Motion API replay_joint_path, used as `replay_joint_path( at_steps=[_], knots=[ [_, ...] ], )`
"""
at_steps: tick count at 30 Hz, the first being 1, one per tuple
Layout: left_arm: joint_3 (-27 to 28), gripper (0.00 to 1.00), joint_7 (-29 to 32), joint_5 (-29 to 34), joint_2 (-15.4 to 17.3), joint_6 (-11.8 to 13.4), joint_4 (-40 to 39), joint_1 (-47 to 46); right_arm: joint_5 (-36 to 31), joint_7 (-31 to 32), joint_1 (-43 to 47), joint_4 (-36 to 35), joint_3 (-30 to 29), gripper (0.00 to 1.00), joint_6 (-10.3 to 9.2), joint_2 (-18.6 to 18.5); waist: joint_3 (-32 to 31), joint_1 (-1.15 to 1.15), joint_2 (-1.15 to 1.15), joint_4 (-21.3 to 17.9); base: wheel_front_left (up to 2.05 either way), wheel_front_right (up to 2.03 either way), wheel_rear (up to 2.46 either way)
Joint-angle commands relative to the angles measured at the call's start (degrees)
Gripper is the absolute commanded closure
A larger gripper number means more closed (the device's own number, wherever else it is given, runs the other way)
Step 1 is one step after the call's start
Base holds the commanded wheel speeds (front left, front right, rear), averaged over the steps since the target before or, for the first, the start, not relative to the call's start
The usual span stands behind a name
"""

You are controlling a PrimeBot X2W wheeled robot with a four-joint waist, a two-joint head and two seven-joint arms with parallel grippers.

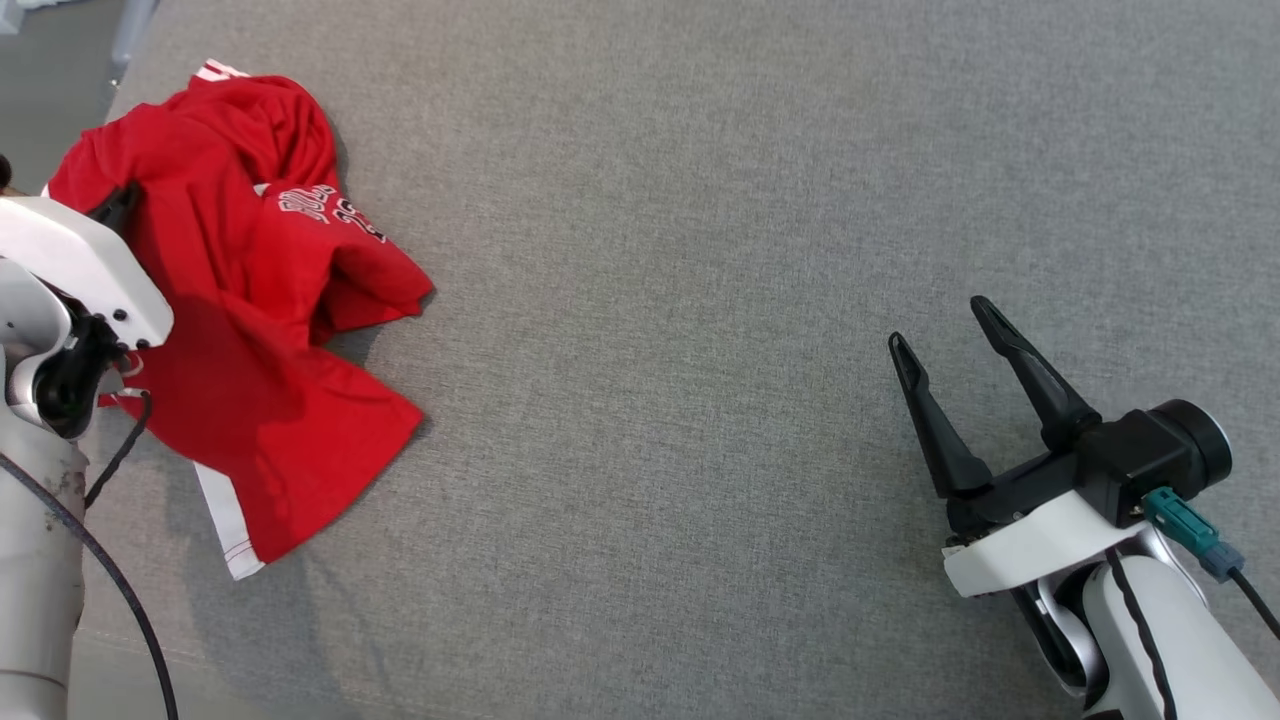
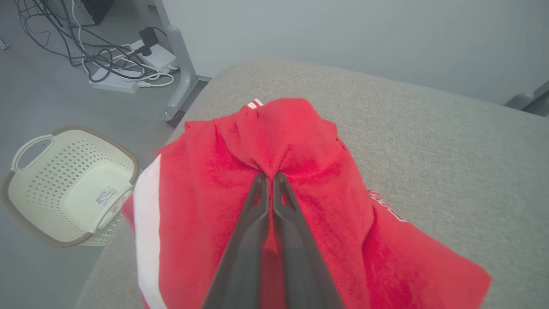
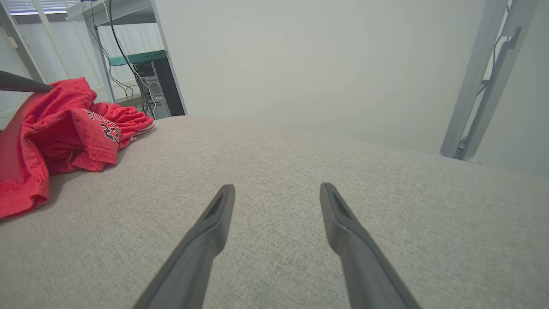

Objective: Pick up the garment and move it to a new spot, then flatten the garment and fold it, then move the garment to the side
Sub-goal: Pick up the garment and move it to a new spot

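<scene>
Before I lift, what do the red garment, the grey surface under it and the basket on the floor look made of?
The garment looks like soft matte knit cloth, perhaps a sports mesh; it puckers where the left claw pinches it. The surface looks like grey woven upholstery fabric, with a visible weave and a rounded padded edge. The basket looks like cream moulded plastic, with perforated walls and a brown rim.

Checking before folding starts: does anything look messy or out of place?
The garment lies crumpled near the left edge of the grey surface, bunched where the left gripper pinches it. Nothing looks damaged.
</scene>
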Motion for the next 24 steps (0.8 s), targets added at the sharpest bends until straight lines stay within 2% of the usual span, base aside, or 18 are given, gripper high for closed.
replay_joint_path(
  at_steps=[1,10,17,22,24],
  knots=[
    [0.5,1.00,-1.2,-0.4,0.7,0.2,-0.9,-0.6,0.2,-0.3,-0.1,0.3,-0.2,0.00,0.00,0.0,-1.3,0.00,0.00,0.3,0.00,0.00,0.00],
    [3.5,1.00,-8.7,-2.3,1.3,0.5,-9.7,0.3,1.1,-0.6,1.2,2.6,-0.2,0.00,0.00,2.0,-7.5,0.00,0.00,1.0,0.00,0.00,0.00],
    [3.4,1.00,-12.9,-3.8,0.0,-0.2,-23.0,1.9,1.7,-0.7,2.0,2.3,-1.5,0.00,0.00,3.6,-11.5,0.00,0.00,0.1,0.00,0.00,0.00],
    [1.0,1.00,-12.8,-4.7,-2.5,-0.4,-32.7,3.8,1.3,-0.7,2.7,1.8,-2.8,0.00,0.00,4.5,-13.2,0.00,0.00,-1.6,0.00,0.00,0.00],
    [0.7,1.00,-12.5,-5.0,-3.3,-0.2,-34.3,4.1,1.2,-0.7,2.8,1.6,-3.0,0.00,0.00,4.6,-13.5,0.00,0.00,-2.1,0.00,0.00,0.00]
  ],
)
